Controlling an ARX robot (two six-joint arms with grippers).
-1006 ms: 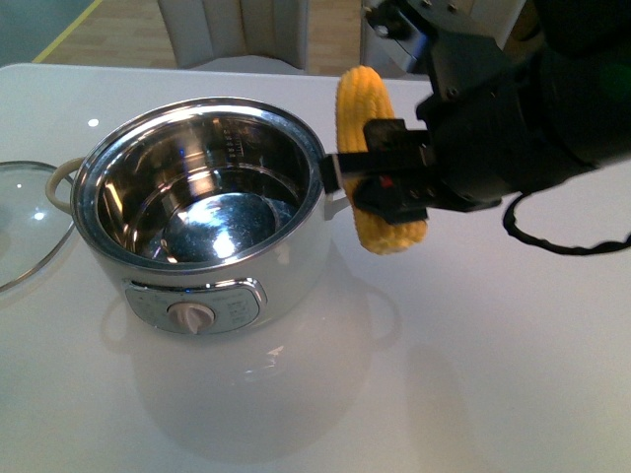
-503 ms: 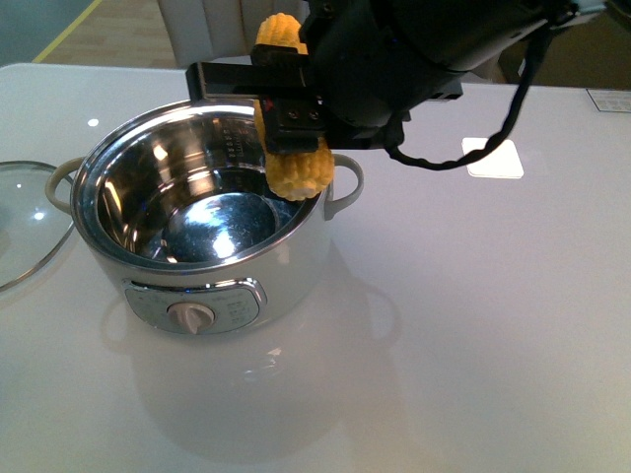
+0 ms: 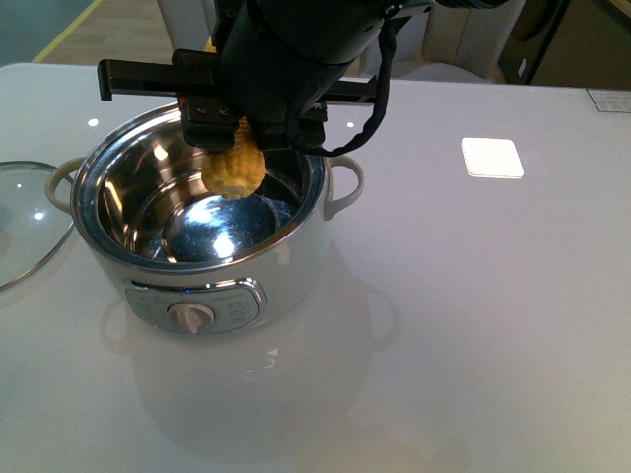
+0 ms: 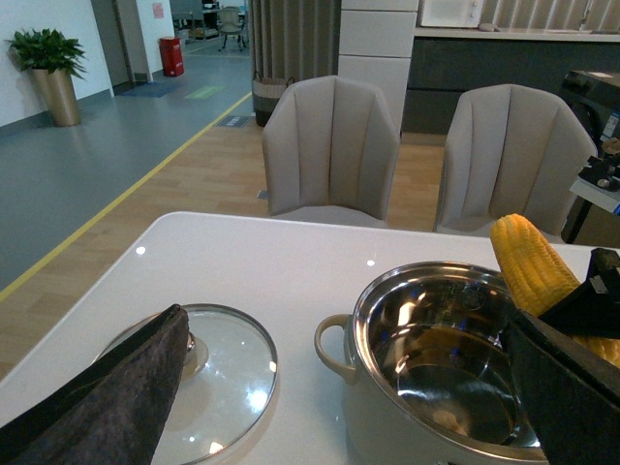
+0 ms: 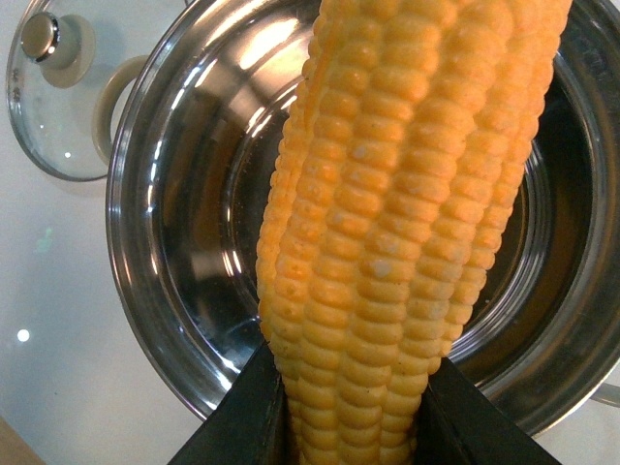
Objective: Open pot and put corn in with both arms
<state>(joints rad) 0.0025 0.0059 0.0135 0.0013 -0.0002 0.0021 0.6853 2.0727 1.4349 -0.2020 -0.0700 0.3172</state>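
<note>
The white pot [image 3: 296,281] stands open on the white table, and its steel bowl holds nothing. My right gripper [image 3: 242,118] is shut on the corn [image 3: 235,169] and holds it slanted over the pot's mouth, with the lower end dipping just below the rim. The right wrist view shows the corn [image 5: 397,223] clamped between the black fingers [image 5: 232,426], with the pot's bowl [image 5: 145,291] right below. My left gripper [image 4: 334,407] is open and empty, raised clear of the lid and the pot [image 4: 387,426]. The corn [image 4: 533,266] shows at the pot's far side there.
The glass lid [image 3: 20,222] with a beige knob lies flat on the table left of the pot; it also shows in the left wrist view [image 4: 228,368]. Two beige chairs [image 4: 329,145] stand behind the table's far edge. A bright square patch [image 3: 492,158] lies right of the pot.
My right gripper has carried the corn leftwards from beside the pot's right handle to over the pot's mouth.
</note>
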